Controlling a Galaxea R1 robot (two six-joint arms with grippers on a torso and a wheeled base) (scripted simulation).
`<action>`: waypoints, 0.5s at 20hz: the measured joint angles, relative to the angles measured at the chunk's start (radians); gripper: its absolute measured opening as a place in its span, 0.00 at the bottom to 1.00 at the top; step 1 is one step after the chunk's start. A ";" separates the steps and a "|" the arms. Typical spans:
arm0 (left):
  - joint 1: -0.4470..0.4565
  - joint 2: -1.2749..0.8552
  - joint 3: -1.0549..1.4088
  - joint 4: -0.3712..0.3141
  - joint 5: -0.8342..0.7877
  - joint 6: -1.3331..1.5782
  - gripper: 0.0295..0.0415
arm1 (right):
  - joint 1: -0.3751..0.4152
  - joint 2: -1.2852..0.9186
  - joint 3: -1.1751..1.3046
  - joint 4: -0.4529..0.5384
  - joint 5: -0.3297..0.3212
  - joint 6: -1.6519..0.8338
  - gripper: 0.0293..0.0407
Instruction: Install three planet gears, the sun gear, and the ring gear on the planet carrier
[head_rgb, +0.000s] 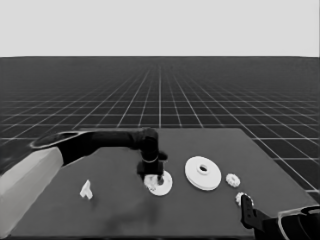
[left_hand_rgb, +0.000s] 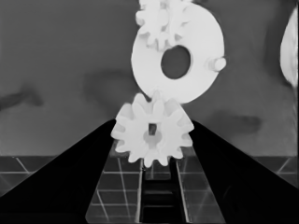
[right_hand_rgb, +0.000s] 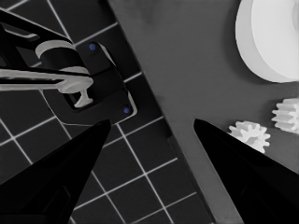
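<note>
This is a simulated test space, not a real room. A flat dark rectangular table (head_rgb: 200, 210) stands alone on a dark floor ruled with a pale grid (head_rgb: 160, 95), which runs toward twelve o'clock to a straight horizon under a blank pale band (head_rgb: 160, 27), without walls or furniture.

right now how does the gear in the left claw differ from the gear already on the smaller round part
The small white toothed gear in the left claw is gripped between the black fingers, clear of the flat white smaller round part. The other small white gear already sits at that part's rim, untouched by any claw. The held gear looks larger only because it is nearer the camera. Both are white and toothed.
</note>
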 joint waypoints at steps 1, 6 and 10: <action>-0.001 0.016 -0.023 -0.001 -0.001 0.007 0.14 | 0.000 0.000 0.000 0.000 0.000 0.000 0.81; -0.001 0.036 -0.055 -0.002 -0.003 0.018 0.14 | 0.000 0.000 0.000 0.000 0.000 0.000 0.81; 0.151 0.052 -0.138 0.147 -0.029 0.078 0.14 | 0.000 0.000 0.000 0.000 0.000 0.000 0.81</action>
